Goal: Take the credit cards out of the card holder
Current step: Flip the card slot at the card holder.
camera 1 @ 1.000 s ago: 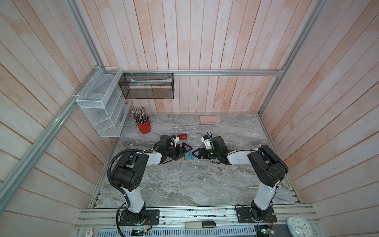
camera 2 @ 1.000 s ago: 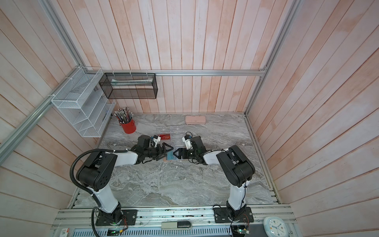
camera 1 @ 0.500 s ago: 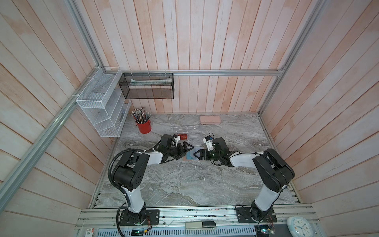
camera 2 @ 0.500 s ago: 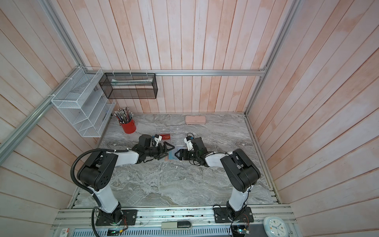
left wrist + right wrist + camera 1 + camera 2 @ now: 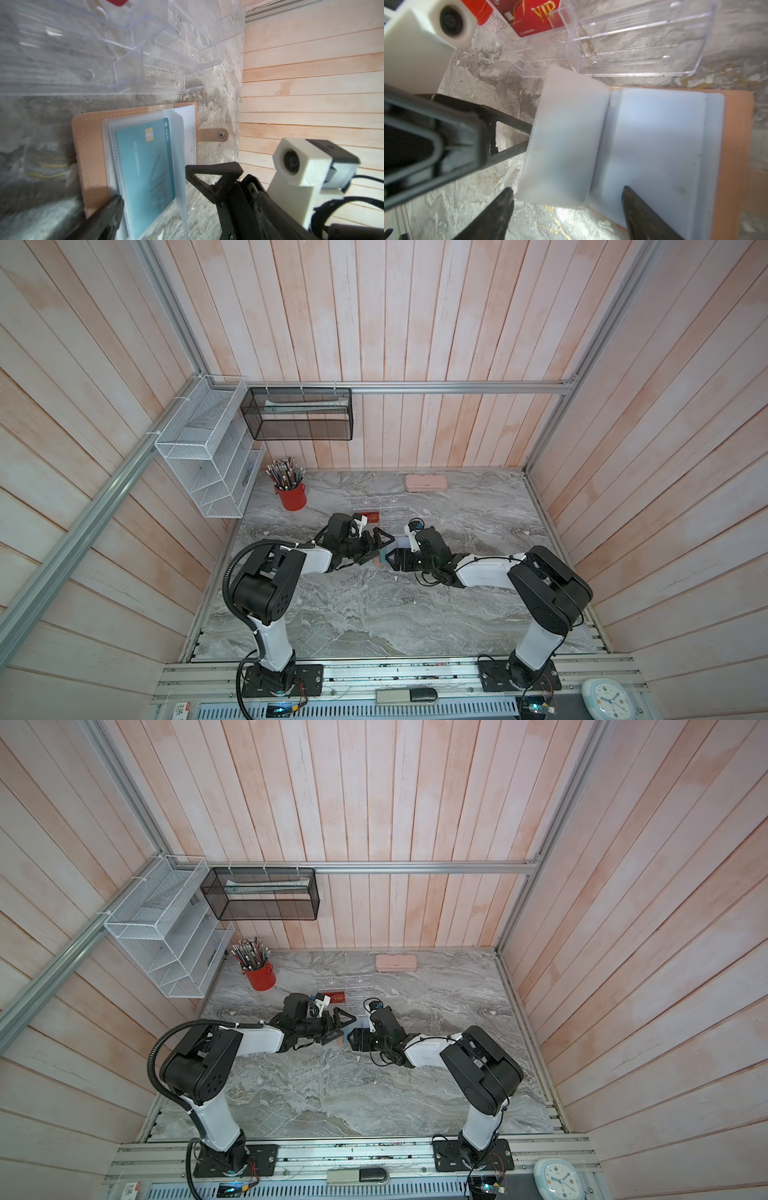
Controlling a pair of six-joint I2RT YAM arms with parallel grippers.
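Observation:
The tan-pink card holder (image 5: 91, 145) lies open on the marble between both grippers, seen as a small patch in both top views (image 5: 379, 562) (image 5: 341, 1042). A teal credit card (image 5: 145, 166) sits inside one of its clear sleeves. One sleeve page (image 5: 566, 135) stands up from the spine. My right gripper (image 5: 566, 190) is open, its fingers either side of that page and pinching nothing. My left gripper (image 5: 187, 218) is open too, one finger (image 5: 110, 209) lying on the holder's cover. A red credit card (image 5: 533, 16) lettered VIP stands in the clear rack.
The clear acrylic rack (image 5: 378, 510) stands just behind the holder. A red pencil cup (image 5: 292, 495) is at the back left and a pale pink case (image 5: 427, 482) by the back wall. A white wire shelf (image 5: 208, 464) and a black mesh basket (image 5: 299, 414) hang on the walls.
My right gripper has crept a little further over the holder toward the left gripper. The left arm has hardly moved.

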